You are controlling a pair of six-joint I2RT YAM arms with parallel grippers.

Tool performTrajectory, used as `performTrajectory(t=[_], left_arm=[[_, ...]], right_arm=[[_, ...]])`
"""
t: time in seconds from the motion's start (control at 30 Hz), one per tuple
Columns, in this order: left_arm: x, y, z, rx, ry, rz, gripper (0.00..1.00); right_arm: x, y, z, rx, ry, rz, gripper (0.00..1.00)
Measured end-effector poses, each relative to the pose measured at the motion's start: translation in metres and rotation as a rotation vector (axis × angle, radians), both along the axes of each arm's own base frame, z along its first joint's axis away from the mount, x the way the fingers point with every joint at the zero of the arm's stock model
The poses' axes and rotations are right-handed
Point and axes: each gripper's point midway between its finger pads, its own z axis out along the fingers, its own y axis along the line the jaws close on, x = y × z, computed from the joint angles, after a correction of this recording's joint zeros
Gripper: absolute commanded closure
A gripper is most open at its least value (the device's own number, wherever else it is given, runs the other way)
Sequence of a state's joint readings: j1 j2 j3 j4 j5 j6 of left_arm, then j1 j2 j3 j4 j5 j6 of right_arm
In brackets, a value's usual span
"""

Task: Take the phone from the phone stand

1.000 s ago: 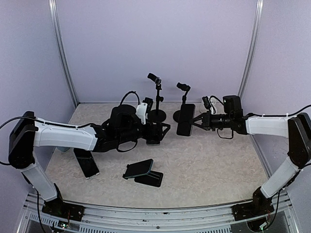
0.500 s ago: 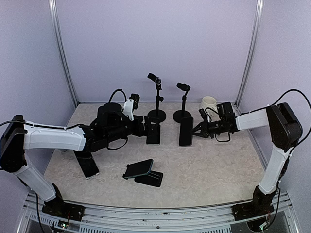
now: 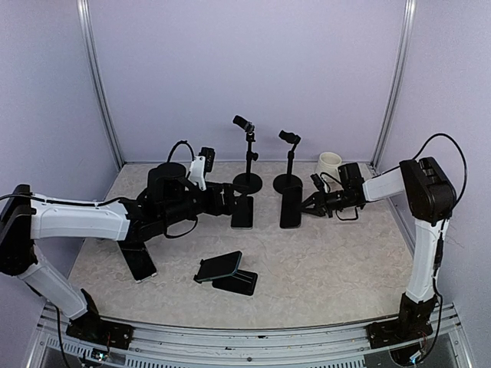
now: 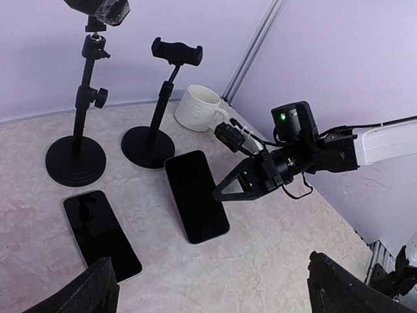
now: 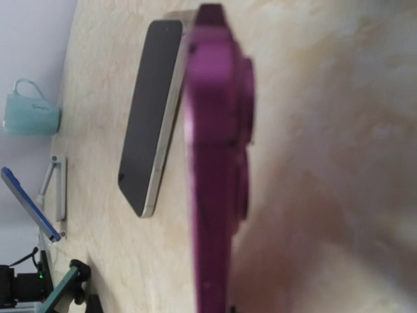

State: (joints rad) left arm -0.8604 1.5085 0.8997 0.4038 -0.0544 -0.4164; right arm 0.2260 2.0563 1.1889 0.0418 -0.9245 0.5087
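Note:
My right gripper is shut on the long edge of a dark phone, holding it low over the table in front of the two tall stands. That phone looks almost flat in the left wrist view and shows edge-on and purple in the right wrist view. Both tall stands have empty clamps. A second phone lies flat just ahead of my open left gripper, untouched. A third phone leans on a low stand nearer the front.
A white mug stands behind the right gripper near the back right corner. Another phone leans on a small white stand under the left forearm. A teal mug shows in the right wrist view. Metal frame posts and walls enclose the table.
The right gripper has brought its phone down from upright in the air to table level. The left arm has pulled back to the left, away from the phone lying flat.

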Motion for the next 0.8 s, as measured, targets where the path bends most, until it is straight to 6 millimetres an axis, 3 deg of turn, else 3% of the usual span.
performTrajectory(t=[0.4, 0.8], left_arm=[[0.003, 0.008, 0.0, -0.003, 0.004, 0.026, 0.01], [0.001, 0.024, -0.002, 0.001, 0.009, 0.059, 0.01]], right_arm=[[0.018, -0.007, -0.014, 0.041, 0.039, 0.01, 0.91], [0.018, -0.015, -0.04, -0.007, 0.07, -0.004, 0.79]])
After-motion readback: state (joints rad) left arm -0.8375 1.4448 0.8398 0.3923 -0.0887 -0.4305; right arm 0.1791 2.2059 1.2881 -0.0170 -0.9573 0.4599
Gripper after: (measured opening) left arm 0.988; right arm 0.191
